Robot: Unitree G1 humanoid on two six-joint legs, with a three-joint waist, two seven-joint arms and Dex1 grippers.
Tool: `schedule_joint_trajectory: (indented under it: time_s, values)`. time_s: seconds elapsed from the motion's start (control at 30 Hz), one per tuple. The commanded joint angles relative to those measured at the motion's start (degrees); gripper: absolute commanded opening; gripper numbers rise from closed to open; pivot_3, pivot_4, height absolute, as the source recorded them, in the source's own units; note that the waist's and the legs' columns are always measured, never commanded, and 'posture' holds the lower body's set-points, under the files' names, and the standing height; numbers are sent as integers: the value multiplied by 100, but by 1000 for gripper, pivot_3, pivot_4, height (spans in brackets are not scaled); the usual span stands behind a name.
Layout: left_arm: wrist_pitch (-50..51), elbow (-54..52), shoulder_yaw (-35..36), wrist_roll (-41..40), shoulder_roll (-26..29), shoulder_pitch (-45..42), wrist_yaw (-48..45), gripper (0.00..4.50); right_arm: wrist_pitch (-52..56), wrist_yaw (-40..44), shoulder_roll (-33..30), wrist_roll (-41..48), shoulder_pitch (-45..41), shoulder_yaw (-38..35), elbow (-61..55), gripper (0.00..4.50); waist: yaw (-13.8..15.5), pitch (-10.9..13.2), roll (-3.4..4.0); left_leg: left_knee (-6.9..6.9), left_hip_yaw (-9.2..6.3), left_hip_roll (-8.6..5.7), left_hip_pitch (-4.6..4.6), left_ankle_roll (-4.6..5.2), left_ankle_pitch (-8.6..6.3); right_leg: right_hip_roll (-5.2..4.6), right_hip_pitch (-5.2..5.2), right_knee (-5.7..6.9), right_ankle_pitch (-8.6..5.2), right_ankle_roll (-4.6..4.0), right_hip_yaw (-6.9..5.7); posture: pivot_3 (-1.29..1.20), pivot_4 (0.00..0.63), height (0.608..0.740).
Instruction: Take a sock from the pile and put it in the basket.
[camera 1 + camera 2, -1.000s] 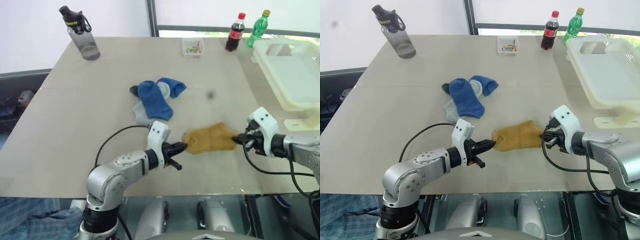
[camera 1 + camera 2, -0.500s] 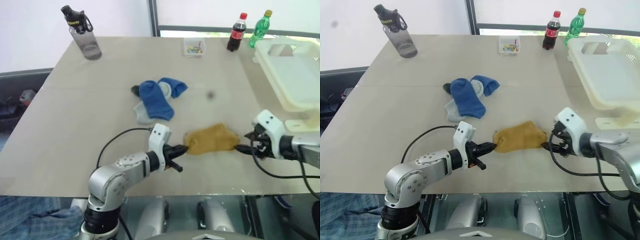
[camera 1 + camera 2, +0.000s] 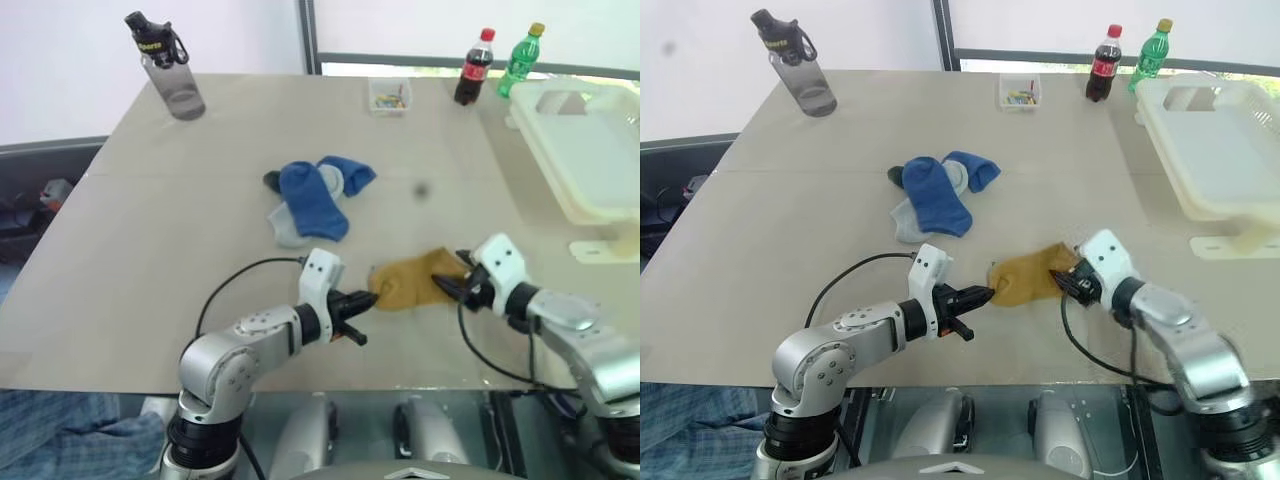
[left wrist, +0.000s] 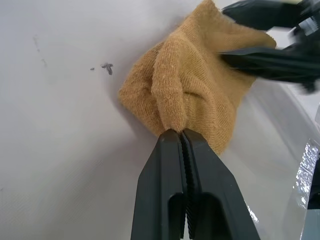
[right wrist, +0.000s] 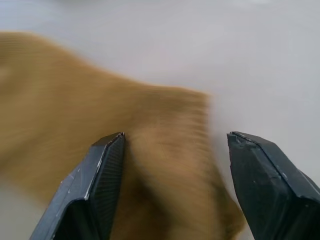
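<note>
A mustard-brown sock (image 3: 415, 280) lies on the table near the front, apart from the pile (image 3: 315, 195) of blue and grey socks farther back. My left gripper (image 3: 368, 298) is shut on the sock's left end, a fold of cloth pinched at its tips (image 4: 179, 132). My right gripper (image 3: 455, 285) is open at the sock's right end, and its fingers (image 5: 107, 170) stand on either side of the cloth edge (image 5: 165, 150). The basket (image 3: 600, 150), a whitish plastic tub, stands at the table's far right.
A grey water bottle (image 3: 165, 65) stands at the back left. A small clear box (image 3: 388, 95), a cola bottle (image 3: 473, 66) and a green bottle (image 3: 519, 58) line the back edge. A white flat piece (image 3: 600, 250) lies in front of the basket.
My right gripper let go of the sock's right end, opened, drew back, then came in low against the sock again. The left gripper kept its hold.
</note>
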Motion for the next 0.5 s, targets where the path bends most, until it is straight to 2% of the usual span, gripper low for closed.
schedule_joint_trajectory:
  time_s: [0.03,0.1,0.2,0.4,0.43,0.47,0.5]
  values:
    - [-125,-29,-23,-85,-3,-53,-56,0,-675,-213,176,-322,221,-85,171,3344,-17,-2,0,0,5,0,10,0,0,1,9,0,0,0,3,0,150,740]
    - [-226,-47,-25,-173,43,-36,-222,0,-809,-189,171,-461,276,-24,242,3344,-22,-1,0,-1,4,0,34,0,0,1,34,-1,0,0,3,0,150,740]
    - [-367,-169,-32,-322,148,-18,-476,837,-864,-161,217,-535,343,-15,258,3391,-21,-1,1,-15,7,3,89,7,-5,4,83,-7,-3,-2,4,0,150,740]
    - [-442,-69,46,-315,153,-18,-332,3882,-1397,-134,466,-311,266,-260,-87,3391,-25,-1,1,-14,3,3,95,26,-16,3,90,-6,-3,-2,4,0,150,740]
    - [-439,-67,47,-316,155,-14,-320,4042,-1539,-107,500,-298,265,-272,-157,3391,-26,0,2,-14,2,3,95,26,-16,4,90,-6,-3,-2,3,0,150,740]
    - [-430,-70,48,-320,144,-10,-298,4422,-1754,-65,510,-359,289,-212,-224,3391,-34,0,2,-15,3,3,95,26,-16,4,90,-7,-3,-2,4,0,150,740]
    - [-428,-73,44,-318,139,-10,-285,4422,-1870,-72,557,-410,304,-141,-259,3391,-37,0,2,-14,3,3,95,26,-16,3,90,-7,-3,-2,4,0,150,740]
